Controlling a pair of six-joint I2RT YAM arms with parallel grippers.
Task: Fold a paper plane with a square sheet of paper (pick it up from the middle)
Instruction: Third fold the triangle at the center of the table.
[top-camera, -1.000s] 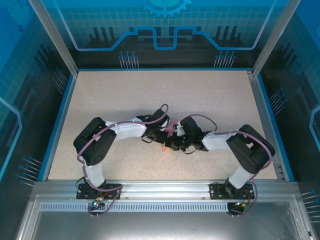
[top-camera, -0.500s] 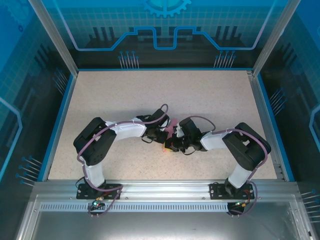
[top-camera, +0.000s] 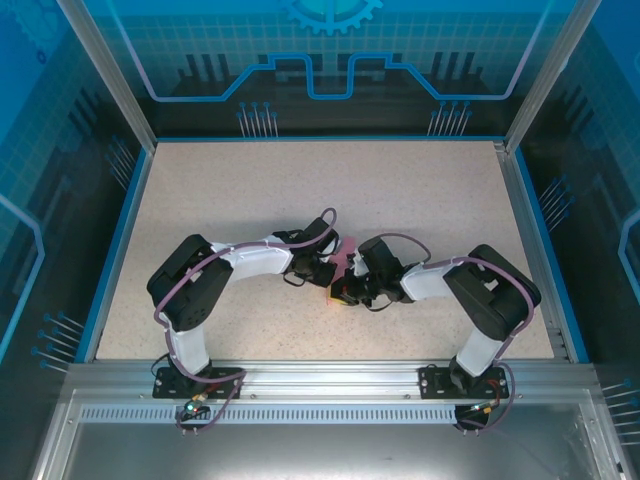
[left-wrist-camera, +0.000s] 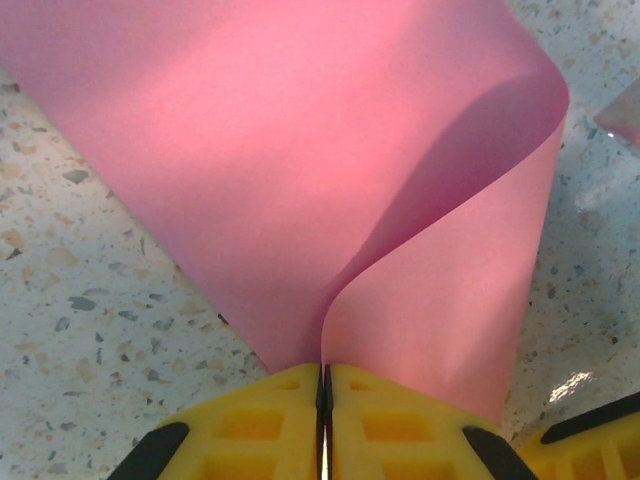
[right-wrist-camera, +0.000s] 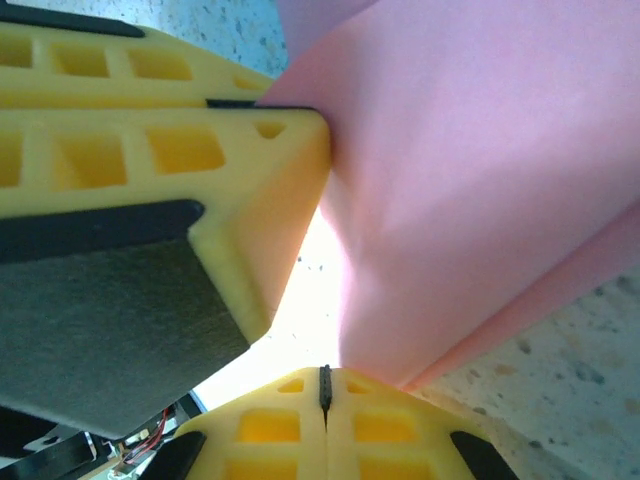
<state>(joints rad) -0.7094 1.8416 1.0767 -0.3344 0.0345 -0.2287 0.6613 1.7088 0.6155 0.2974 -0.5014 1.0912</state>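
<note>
The top external camera looks steeply down from above and behind onto the whole surface (top-camera: 250, 200). The wrist cameras look out past the left gripper (left-wrist-camera: 323, 385) and right gripper (right-wrist-camera: 325, 385) at very close range. All three views share the pink paper (top-camera: 346, 258).

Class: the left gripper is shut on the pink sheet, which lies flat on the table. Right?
No. The left gripper is shut on the square sheet of paper, but the sheet curls upward, not flat; the left wrist view shows it.
</note>
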